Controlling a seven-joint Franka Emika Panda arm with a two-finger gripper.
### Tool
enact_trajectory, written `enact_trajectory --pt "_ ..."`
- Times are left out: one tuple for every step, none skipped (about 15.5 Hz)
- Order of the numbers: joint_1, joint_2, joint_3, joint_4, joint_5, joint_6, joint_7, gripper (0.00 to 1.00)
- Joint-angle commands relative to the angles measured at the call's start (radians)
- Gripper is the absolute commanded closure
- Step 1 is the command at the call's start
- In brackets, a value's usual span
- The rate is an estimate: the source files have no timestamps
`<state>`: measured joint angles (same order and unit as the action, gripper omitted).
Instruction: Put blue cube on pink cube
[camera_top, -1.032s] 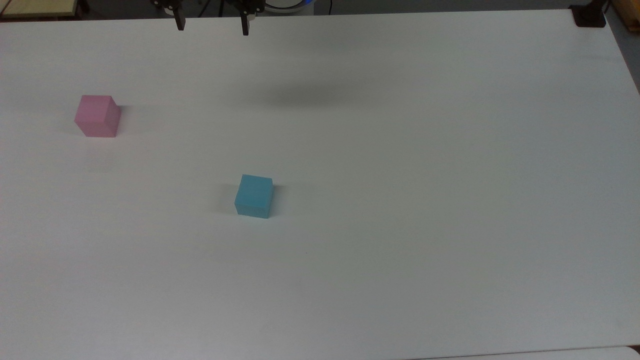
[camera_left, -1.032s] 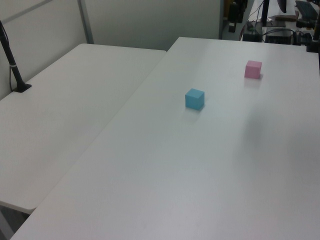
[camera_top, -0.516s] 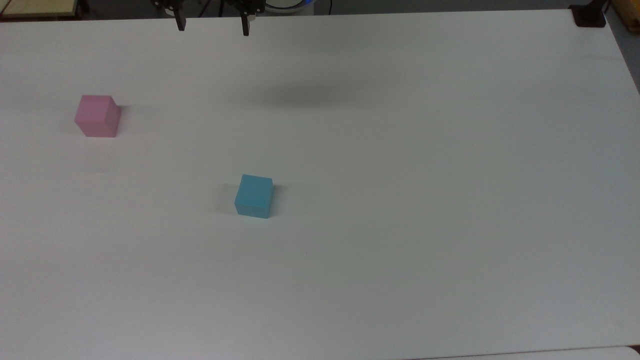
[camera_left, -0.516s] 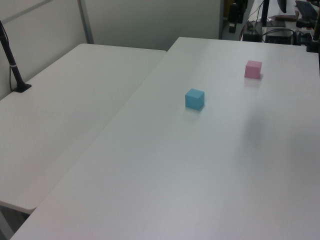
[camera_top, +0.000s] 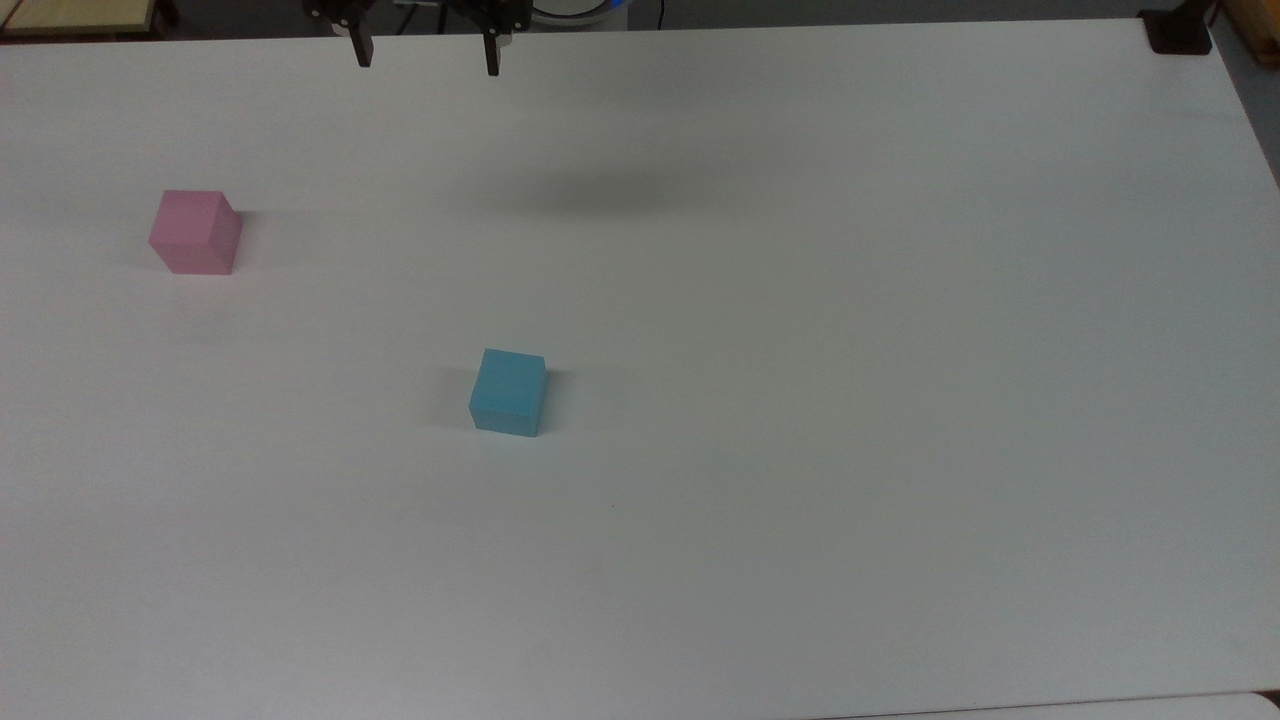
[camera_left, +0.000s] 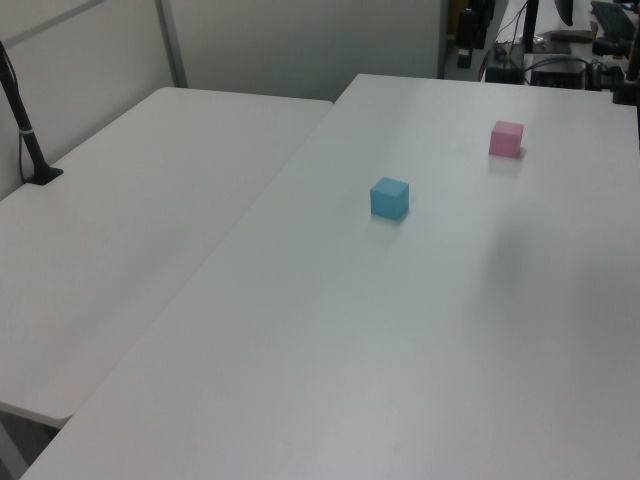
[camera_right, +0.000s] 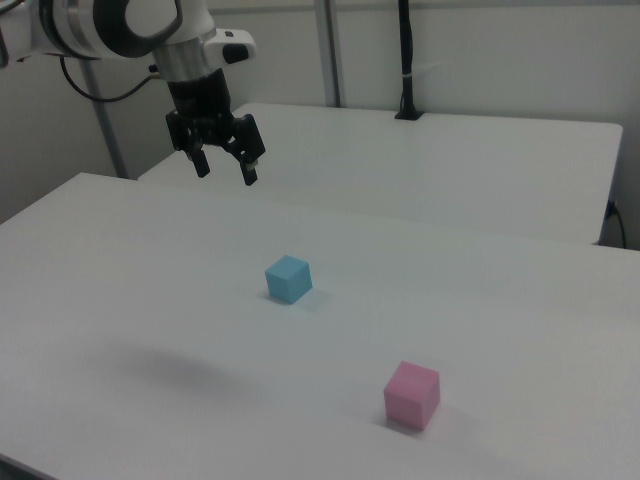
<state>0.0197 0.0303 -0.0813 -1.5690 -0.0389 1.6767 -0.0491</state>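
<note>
Blue cube (camera_top: 509, 391) near white table (camera_top: 850, 400) middle; pink cube (camera_top: 195, 232) well apart, toward an edge. Gripper (camera_right: 226, 166) aloft, fingers spread, holding nothing.

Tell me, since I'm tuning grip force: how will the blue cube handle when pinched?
The blue cube has flat, plain faces, so it probably won't roll. Its matte surface suggests little slipping. It looks small and likely light, though weight is a guess.

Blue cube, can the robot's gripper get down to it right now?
Probably yes. The blue cube sits alone on the white table, the pink cube well apart, and the open gripper hangs above with nothing between.
</note>
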Motion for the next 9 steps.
enact_trajectory --pt "0.016 -0.007 -0.011 -0.009 -0.006 -0.005 -0.029 0.00" --pt "0.014 -0.009 -0.011 -0.009 -0.004 -0.006 -0.023 0.00" --pt "0.016 -0.009 -0.011 -0.009 -0.004 -0.009 -0.021 0.00" --pt "0.016 -0.009 -0.011 -0.009 -0.004 -0.011 -0.021 0.00" --pt "0.017 -0.009 -0.011 -0.009 -0.004 -0.014 -0.021 0.00" --pt "0.017 -0.010 -0.011 -0.008 -0.004 -0.015 -0.017 0.00" --pt "0.017 -0.012 -0.011 -0.008 -0.004 -0.017 -0.014 0.00" --pt "0.017 -0.013 -0.011 -0.008 -0.004 -0.018 -0.012 0.00" --pt "0.017 -0.013 -0.009 -0.008 -0.004 -0.026 -0.012 0.00"
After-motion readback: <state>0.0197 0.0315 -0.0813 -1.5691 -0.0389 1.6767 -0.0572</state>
